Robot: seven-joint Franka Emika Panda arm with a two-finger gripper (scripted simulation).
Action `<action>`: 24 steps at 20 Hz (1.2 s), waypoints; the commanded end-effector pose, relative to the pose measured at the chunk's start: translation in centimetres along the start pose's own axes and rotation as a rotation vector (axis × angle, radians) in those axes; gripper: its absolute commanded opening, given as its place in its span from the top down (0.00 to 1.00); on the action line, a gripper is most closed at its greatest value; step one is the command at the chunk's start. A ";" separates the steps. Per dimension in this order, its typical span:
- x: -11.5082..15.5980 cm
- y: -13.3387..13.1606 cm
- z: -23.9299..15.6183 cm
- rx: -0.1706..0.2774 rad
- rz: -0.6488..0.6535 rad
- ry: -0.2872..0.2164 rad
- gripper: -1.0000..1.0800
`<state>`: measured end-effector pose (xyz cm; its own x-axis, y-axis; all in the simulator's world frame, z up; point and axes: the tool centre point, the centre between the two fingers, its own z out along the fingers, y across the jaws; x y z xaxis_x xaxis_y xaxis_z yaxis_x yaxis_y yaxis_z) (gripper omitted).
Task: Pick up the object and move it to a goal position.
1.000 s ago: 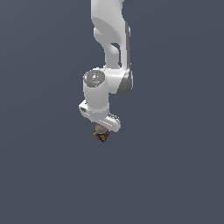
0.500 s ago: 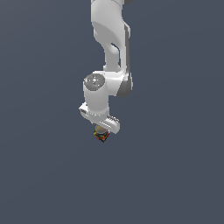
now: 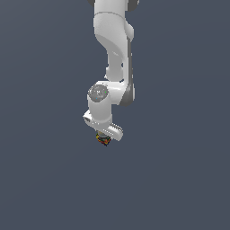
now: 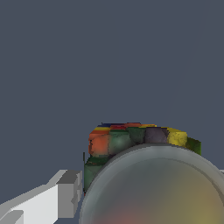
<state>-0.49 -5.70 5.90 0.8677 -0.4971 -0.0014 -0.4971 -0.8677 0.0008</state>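
One block: the only task thing in sight, a small mosaic object [image 4: 131, 142] with red, orange, yellow, green and dark patches.
Nearest, wrist view: a round greyish face [image 4: 153, 188] fills the foreground, with the coloured patches ringing its far edge from about 9 o'clock round to 2 o'clock.
Finger: one white finger [image 4: 48, 199] shows at about 8 o'clock of the block, its grey pad close against the block's green side; the other finger is out of frame.
Gripper: the gripper [image 3: 104, 137] looks still open around the object, which sits tucked right under the white hand; I judge it not yet gripped, since it has stayed in place while the hand came down to it.
Object's place, exterior view: the object [image 3: 103, 140] rests at 6 o'clock of the wrist, just below the picture's middle and slightly toward the exterior view's left.
Arm: the Panda arm [image 3: 114, 54] drops in from 12 o'clock, its elbow joint above the hand.
Farthest: plain dark blue-grey ground all round; no goal marker shows.
Change: over the last second the arm and hand have moved down toward the block in the exterior view, and only the block has kept its place.
Meaning: the hand is still coming down to grasp, with the pick and carry yet to come; where the goal is cannot be confirmed with no marker visible.
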 end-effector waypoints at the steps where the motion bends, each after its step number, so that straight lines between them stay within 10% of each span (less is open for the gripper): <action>1: 0.1 0.0 0.1 0.001 0.000 0.001 1.00; 24: 0.6 0.7 -5.4 0.002 0.000 0.001 1.00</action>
<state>-0.48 -6.38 9.95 0.8681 -0.4963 -0.0050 -0.4963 -0.8681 0.0015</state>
